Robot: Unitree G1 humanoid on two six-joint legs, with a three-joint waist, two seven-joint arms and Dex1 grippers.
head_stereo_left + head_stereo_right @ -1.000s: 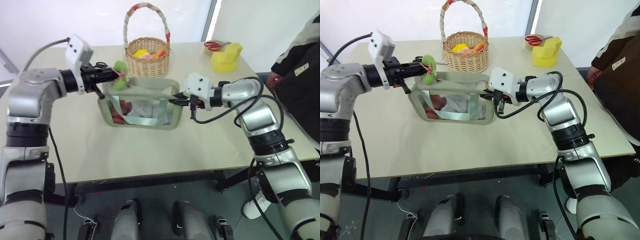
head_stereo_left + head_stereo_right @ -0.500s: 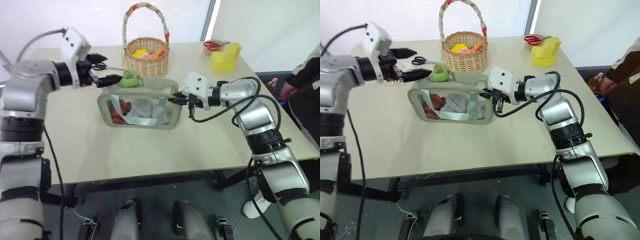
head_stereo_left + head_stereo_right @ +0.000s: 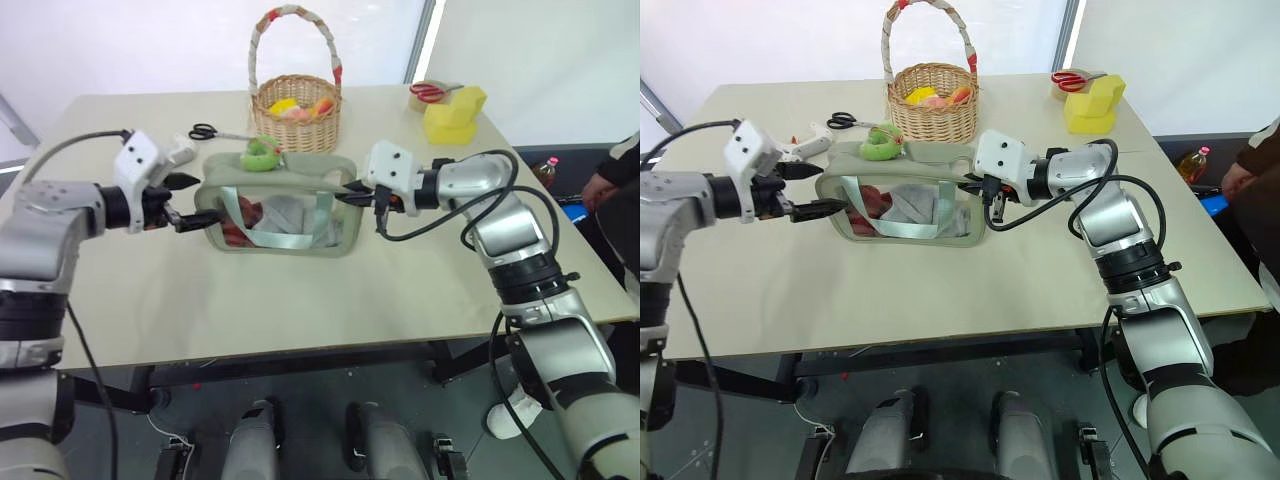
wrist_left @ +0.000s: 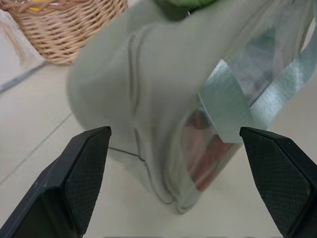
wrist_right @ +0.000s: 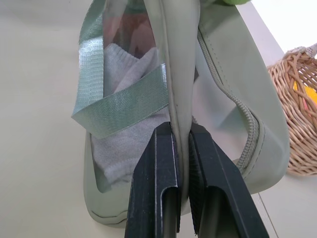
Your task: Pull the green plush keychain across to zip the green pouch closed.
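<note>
A second ago the left claw was clamped on the green plush keychain and held it up above the pouch's far left corner; now it has let go and dropped back toward the robot's left, its two fingers spread wide and empty at the left end of the green pouch, apart from it. The keychain lies on top of the pouch, on the far edge toward its left end, beyond and to the right of the open left claw and just in front of the wicker basket. The right claw has not moved: it stays clenched on the seam at the pouch's right end, the fabric edge pinched between its black fingers. The pouch stands on the table between the two claws, its clear window facing the robot and red and white contents showing behind the pale strap. A pair of scissors lies on the table beyond the left claw.
</note>
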